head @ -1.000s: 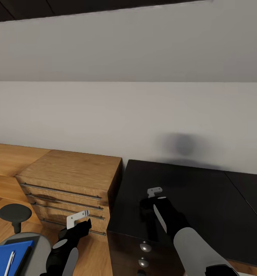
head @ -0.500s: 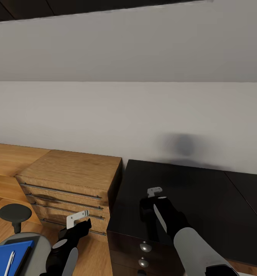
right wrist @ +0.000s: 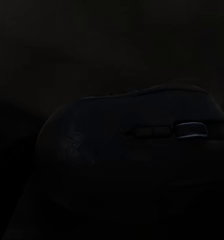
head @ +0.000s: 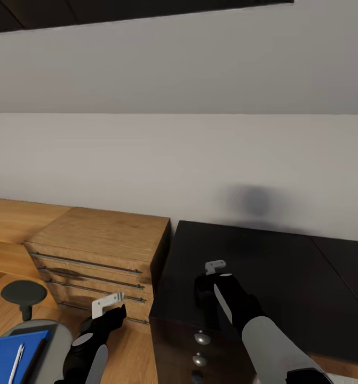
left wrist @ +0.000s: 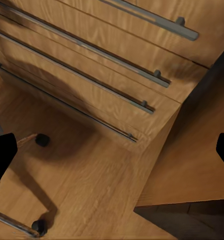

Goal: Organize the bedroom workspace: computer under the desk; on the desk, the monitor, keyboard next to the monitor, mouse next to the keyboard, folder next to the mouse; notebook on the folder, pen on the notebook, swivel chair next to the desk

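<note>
Plain grey wall (head: 146,160) behind an oak dresser (head: 101,250) on light wood floor (left wrist: 86,185).

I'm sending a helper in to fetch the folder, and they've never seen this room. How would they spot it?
Start at the oak dresser standing against the black desk. In front of the dresser, low at the head view's left, is the grey swivel chair; the folder lies flat on its seat. It is the one bright blue thing there, with a slim white pen lying on it.
</note>
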